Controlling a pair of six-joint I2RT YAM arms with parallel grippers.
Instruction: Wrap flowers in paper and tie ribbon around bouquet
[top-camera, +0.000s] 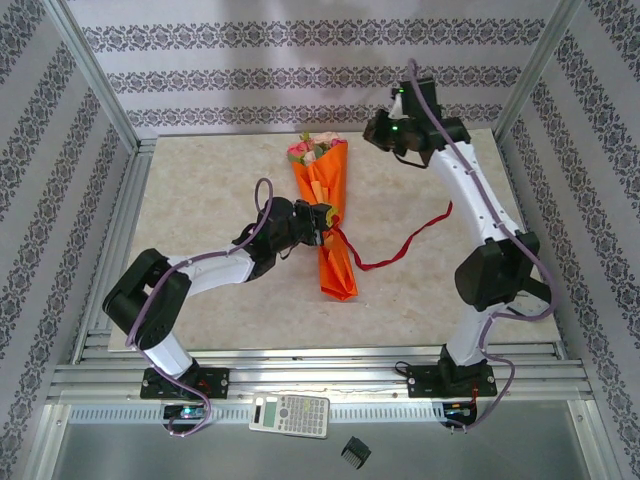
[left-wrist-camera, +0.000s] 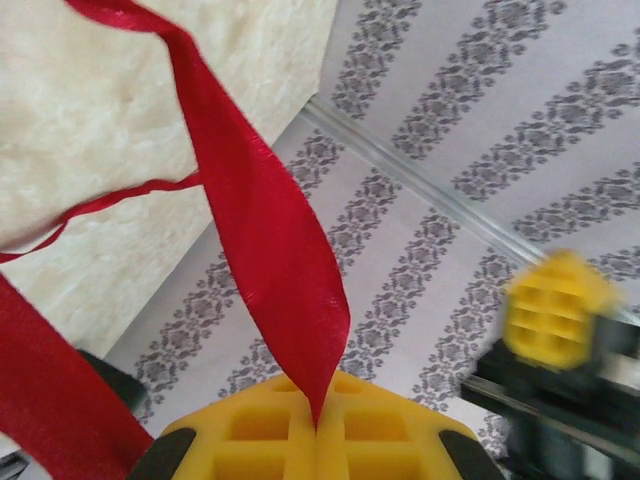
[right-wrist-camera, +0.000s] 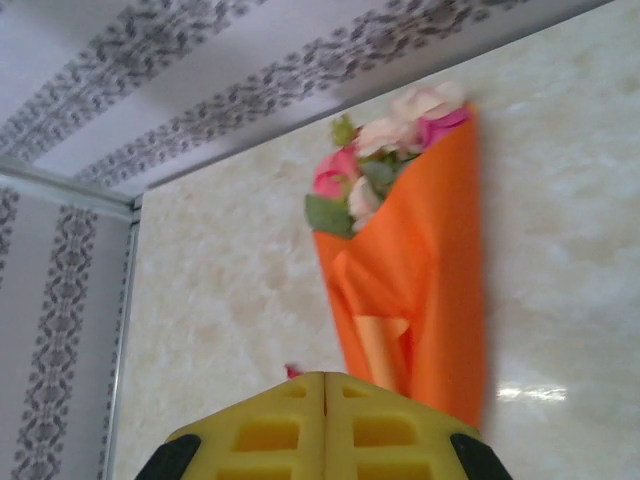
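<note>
The bouquet (top-camera: 322, 185) lies mid-worktop (top-camera: 200, 200), rose heads toward 12 o'clock and narrow end toward 6. The ribbon (left-wrist-camera: 270, 230) leaves its waist and trails toward 3 o'clock. The left pincer (top-camera: 320, 222) hangs above the cone's waist from 9 o'clock, clamped on the ribbon. The right pincer (right-wrist-camera: 325, 400) hangs at 1 o'clock from the bouquet, well apart, pads pressed together, empty. A calculator (top-camera: 290, 413) lies at 6 o'clock, its lettering too small to read.
</note>
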